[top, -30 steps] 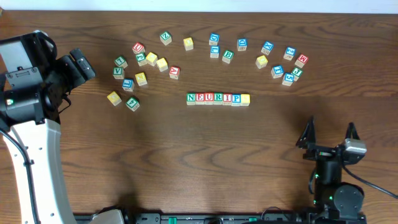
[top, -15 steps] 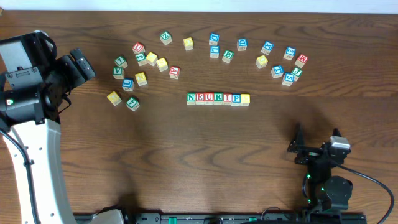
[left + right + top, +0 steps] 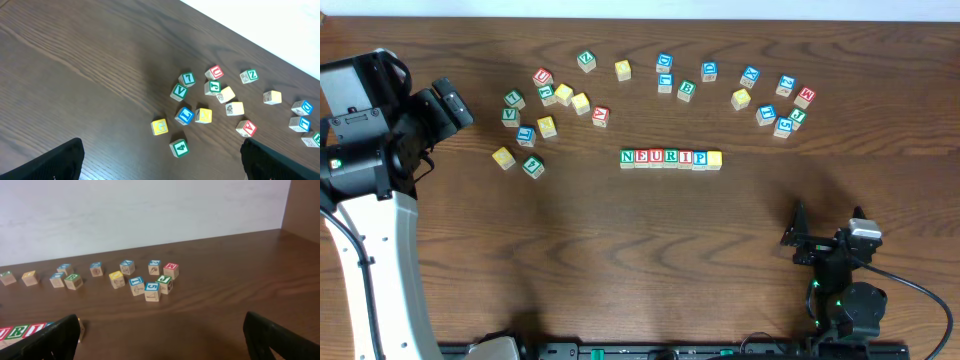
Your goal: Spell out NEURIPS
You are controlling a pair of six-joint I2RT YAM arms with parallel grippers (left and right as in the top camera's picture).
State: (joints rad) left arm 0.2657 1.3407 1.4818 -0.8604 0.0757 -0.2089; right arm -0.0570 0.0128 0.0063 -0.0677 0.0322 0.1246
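Seven cubes: NEURIPS row (image 3: 670, 158), touching side by side on the tabletop (image 3: 620, 260), well apart from both pairs of fingers.
Left fingers (image 3: 55, 162): released, holding nothing; loose cubes (image 3: 202, 116) lie ahead of them.
Right fingers (image 3: 45, 340): released, empty; more loose cubes (image 3: 152, 292) ahead.

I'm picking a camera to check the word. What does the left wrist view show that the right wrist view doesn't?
Only left wrist: the green 4 cube and its yellow neighbour. Only right wrist: the end of the NEURIPS row and the red M cube. Both: the table and the two blue middle cubes.
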